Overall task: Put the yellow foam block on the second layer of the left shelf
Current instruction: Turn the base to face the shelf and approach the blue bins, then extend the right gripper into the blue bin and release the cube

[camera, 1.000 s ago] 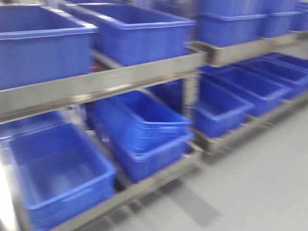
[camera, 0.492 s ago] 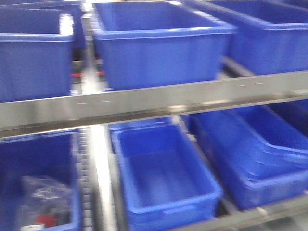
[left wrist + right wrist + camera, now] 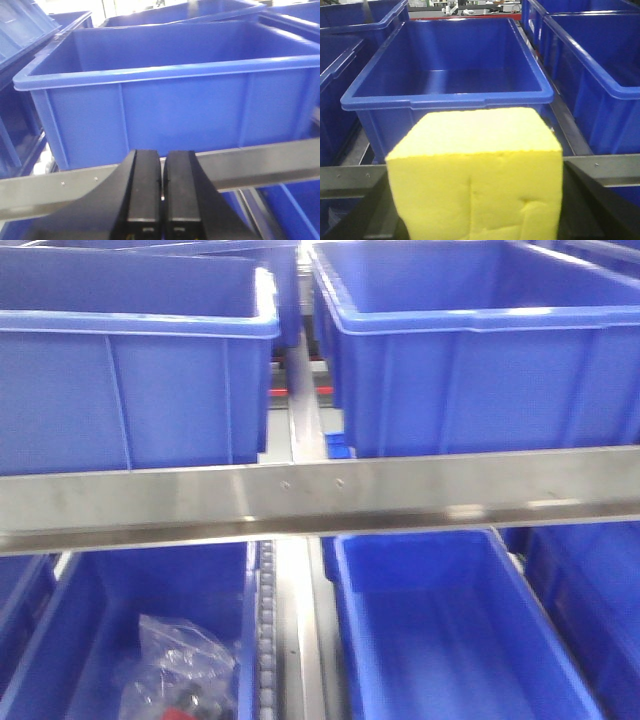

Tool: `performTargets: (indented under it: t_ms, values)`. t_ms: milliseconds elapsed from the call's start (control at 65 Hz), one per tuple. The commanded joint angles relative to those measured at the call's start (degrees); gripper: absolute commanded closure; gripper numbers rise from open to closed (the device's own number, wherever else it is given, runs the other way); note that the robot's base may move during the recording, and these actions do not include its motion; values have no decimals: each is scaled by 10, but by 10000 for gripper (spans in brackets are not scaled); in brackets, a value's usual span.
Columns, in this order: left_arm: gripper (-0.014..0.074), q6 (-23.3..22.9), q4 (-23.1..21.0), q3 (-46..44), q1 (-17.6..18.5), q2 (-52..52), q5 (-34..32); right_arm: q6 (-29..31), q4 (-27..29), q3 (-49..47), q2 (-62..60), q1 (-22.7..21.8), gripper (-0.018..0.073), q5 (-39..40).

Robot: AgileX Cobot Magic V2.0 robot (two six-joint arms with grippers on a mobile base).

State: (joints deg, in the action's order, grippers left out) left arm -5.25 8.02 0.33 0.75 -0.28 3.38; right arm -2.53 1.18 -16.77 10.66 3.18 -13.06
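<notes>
The yellow foam block (image 3: 475,175) fills the lower middle of the right wrist view. My right gripper (image 3: 476,205) is shut on it, with dark fingers (image 3: 592,200) showing at its sides. Just beyond the block stands an empty blue bin (image 3: 445,98) behind a steel shelf rail (image 3: 612,165). In the left wrist view my left gripper (image 3: 162,167) is shut with nothing between its fingers. It hovers in front of a steel rail (image 3: 265,157) and another blue bin (image 3: 175,115). The front view shows neither the block nor the grippers.
The front view faces a steel shelf rail (image 3: 300,490) with two blue bins (image 3: 130,390) (image 3: 480,370) above it. Below lie a bin (image 3: 450,640) and a roller track (image 3: 266,640). A clear plastic bag (image 3: 175,670) of dark parts lies in the lower left bin.
The front view has swung across the shelving and closed in. It now faces the rail squarely, with the gap between two upper bins at centre.
</notes>
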Motion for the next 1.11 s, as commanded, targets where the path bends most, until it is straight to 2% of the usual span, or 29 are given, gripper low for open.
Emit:
performTargets:
  t_ms: [0,1092]
  values:
    - [460,-3,-4,14,-1,-11,-47,3,-1,-16,7,-4,85,54]
    - [460,-3,-4,14,-1,-11,-47,3,-1,-16,7,-4,85,54]
